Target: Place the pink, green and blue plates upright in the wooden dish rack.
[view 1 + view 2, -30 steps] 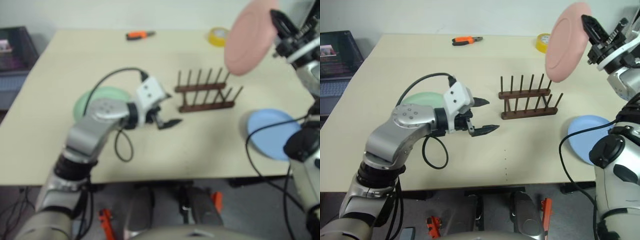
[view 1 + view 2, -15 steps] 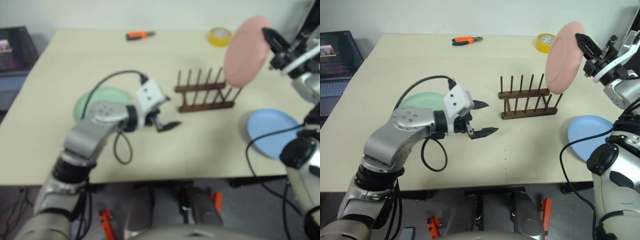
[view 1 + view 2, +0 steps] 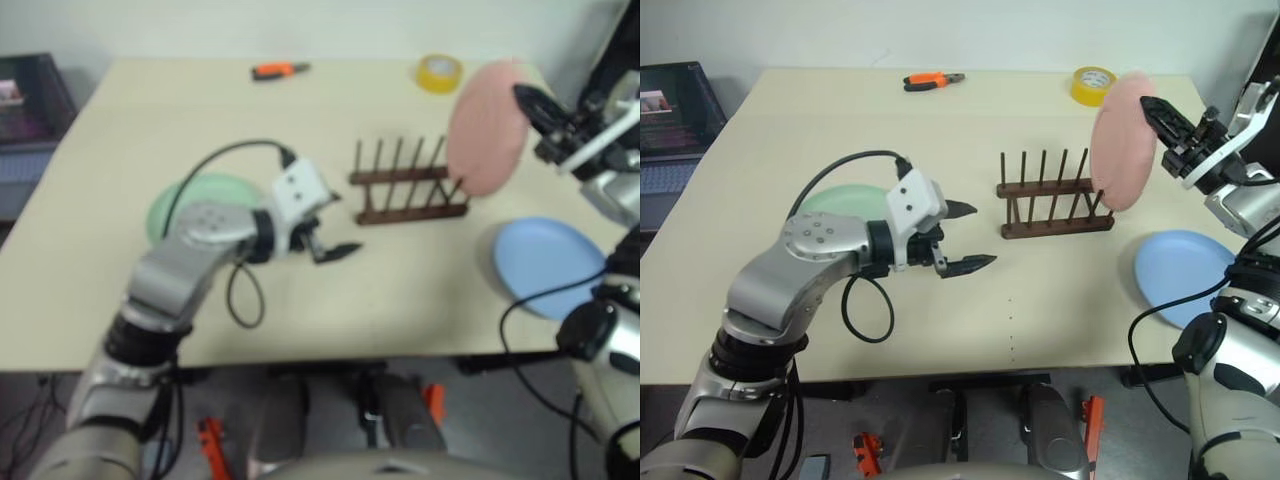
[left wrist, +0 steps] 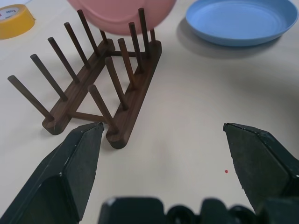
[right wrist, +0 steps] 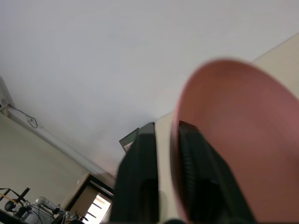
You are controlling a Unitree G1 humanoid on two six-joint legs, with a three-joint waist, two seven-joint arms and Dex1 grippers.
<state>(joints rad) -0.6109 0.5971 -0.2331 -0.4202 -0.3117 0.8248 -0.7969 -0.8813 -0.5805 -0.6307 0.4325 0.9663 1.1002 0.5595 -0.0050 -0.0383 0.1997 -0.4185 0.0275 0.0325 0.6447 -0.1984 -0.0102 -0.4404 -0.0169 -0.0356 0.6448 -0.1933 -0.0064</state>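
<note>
Green plate (image 3: 840, 197) half hidden behind left arm. Pink plate (image 4: 122, 13) cut by frame edge above rack (image 4: 100, 86); its rim blurred.

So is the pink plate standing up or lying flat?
Standing up on its edge. The pink plate sits at the right end of the wooden dish rack, its rim between the right gripper's fingers.

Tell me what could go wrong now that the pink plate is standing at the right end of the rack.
1. The pink plate stands at the very end of the wooden dish rack; if its rim is not settled between pegs, it could tip out sideways.
2. It would likely fall toward the blue plate lying just beside the rack.
3. The right gripper has the rim between its jaws; pulling away crookedly could drag the plate over.
</note>
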